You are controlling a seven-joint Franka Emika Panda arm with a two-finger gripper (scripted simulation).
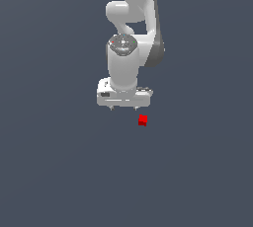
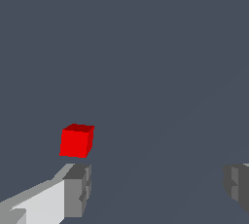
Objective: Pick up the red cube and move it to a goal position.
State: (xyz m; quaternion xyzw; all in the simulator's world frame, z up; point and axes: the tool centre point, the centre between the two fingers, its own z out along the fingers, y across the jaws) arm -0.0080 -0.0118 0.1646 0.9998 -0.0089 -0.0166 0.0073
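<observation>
A simulated scene: flat, featureless grey ground (image 1: 49, 171) under plainly rendered shapes.

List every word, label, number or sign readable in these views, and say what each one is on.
None can be read. The red cube has plain faces, the hand shows bare grey fingers, and the small dark patch on the hand's body is too small to read.

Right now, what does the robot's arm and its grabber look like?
The arm is smooth, rounded and white, with dark grey at one joint and a round grey cap with a small red dot. The gripper is a wide white bar. Its fingers are blocky, with grey pads.
</observation>
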